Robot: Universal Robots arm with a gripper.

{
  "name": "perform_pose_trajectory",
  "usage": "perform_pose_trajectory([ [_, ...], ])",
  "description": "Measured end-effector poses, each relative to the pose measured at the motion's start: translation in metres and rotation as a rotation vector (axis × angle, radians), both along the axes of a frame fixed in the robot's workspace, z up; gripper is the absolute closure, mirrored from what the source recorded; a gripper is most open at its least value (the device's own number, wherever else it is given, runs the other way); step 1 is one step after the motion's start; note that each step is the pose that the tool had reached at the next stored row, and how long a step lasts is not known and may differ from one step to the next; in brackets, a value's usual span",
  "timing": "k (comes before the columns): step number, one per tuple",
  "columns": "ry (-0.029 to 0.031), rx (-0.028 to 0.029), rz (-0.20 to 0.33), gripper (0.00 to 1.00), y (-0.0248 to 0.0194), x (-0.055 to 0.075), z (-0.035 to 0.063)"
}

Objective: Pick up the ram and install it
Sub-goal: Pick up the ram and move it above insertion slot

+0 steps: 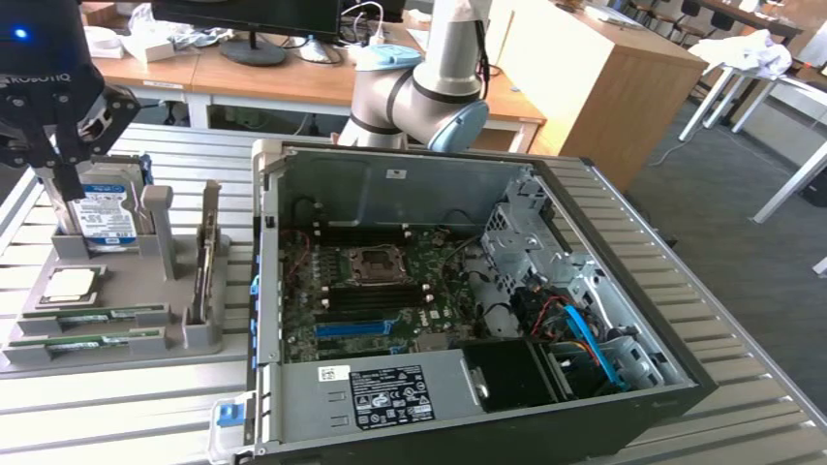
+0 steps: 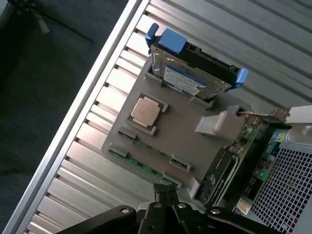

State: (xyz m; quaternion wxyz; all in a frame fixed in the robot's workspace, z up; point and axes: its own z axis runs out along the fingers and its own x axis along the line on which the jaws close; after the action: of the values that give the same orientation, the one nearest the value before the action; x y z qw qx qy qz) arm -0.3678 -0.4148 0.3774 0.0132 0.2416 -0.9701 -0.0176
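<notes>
Two green ram sticks lie side by side in slots at the near edge of a grey holder tray [image 1: 130, 358]: one ram stick [image 1: 97, 314] [image 2: 152, 150] and a second ram stick [image 1: 76, 341] [image 2: 141, 167]. My gripper [image 1: 62, 189] [image 2: 165, 191] hangs above the tray at the exterior view's left, shut with nothing between its fingers. In the exterior view its tips sit in front of the hard drive, well above the sticks. The open computer case [image 1: 265, 291] shows the motherboard [image 1: 375, 291] with its dark memory slots.
The tray also holds a silver-and-blue hard drive [image 1: 110, 208] [image 2: 187, 80] standing on edge, a square silver processor [image 1: 72, 283] [image 2: 145, 111] and an upright expansion card [image 1: 204, 262] [image 2: 229, 165]. Everything rests on a slatted metal table [image 1: 104, 426]. The arm's base [image 1: 420, 97] stands behind the case.
</notes>
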Motion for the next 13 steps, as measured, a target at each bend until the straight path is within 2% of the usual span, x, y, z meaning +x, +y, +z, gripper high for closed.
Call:
perform_pose_trajectory([
  [13,0.0000,0.0000,0.151,0.90,0.0000,0.0000,0.0000],
])
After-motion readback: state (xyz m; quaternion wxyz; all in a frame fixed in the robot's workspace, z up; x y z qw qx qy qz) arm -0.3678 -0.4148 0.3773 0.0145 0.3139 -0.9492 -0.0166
